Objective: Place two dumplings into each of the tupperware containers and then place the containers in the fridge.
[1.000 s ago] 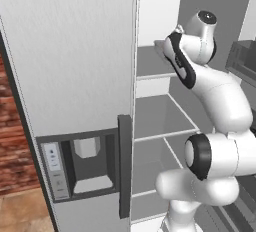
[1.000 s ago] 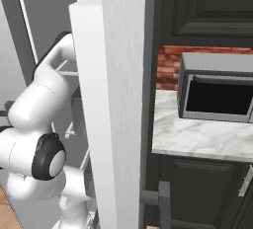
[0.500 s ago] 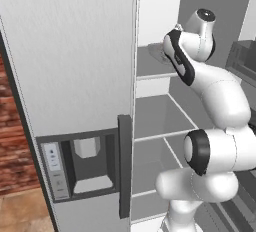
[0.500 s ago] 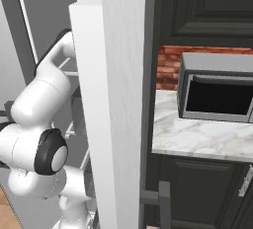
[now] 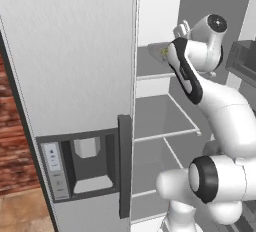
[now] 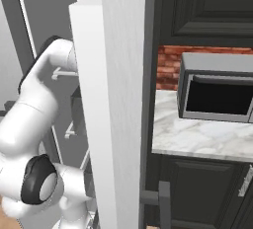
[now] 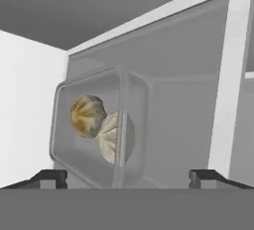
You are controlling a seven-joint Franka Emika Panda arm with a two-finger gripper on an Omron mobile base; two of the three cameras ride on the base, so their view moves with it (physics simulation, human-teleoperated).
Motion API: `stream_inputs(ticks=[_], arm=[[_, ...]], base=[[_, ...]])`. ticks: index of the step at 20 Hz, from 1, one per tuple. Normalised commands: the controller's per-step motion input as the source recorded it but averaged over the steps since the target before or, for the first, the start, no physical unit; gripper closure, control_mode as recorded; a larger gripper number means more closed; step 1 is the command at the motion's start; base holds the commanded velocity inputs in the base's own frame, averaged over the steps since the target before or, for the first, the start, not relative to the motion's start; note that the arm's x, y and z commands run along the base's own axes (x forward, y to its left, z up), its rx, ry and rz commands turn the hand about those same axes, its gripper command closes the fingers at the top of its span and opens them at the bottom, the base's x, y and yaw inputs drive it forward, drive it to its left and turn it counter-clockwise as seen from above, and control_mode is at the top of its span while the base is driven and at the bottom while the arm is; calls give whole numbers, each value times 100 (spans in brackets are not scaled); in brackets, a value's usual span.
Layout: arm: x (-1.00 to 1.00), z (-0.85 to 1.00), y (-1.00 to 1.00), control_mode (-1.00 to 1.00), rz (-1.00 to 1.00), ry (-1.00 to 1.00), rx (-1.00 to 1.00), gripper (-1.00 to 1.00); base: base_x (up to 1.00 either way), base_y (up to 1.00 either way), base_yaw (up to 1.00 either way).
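Observation:
A translucent grey tupperware container (image 7: pixel 99 125) holds two dumplings, one tan (image 7: pixel 88 116) and one paler (image 7: pixel 115 137). It lies inside the fridge (image 5: pixel 70 76), just ahead of my gripper (image 7: pixel 128 177). The gripper is open, its two dark fingertips (image 7: pixel 47 177) spread wide on either side of the box and apart from it. In the left base view my arm reaches onto the upper fridge shelf (image 5: pixel 150 68), where a bit of the container (image 5: pixel 163 53) shows past the wrist. The hand view is rolled, so the box looks set on edge.
The fridge door with its dispenser panel (image 5: pixel 82 163) and dark handle (image 5: pixel 125 166) is shut on the left. Lower grey shelves (image 5: pixel 160 121) lie beneath my arm. To the right of the fridge are a marble counter (image 6: pixel 197 136) and a microwave (image 6: pixel 217 95).
The jaws have gone from nearly shut to wide open, letting go of the container on the upper shelf. The arm has clearly shifted.

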Motion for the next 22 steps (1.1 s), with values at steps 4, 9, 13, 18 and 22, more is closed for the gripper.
stream_inputs(ticks=[4, 9, 13, 18, 22], arm=[[-100, 28, 0, -100, -4, -12, -1, -100], [-100, 33, 0, -100, -4, 0, -1, -100], [-100, 5, 3, -100, 1, 9, 0, -100], [-100, 1, 33, -100, 22, 14, -6, -100], [-100, -1, 53, -100, 37, 14, -20, -100]], base=[[0, 0, 0], [0, 0, 0], [0, 0, 0], [0, 0, 0], [0, 0, 0]])
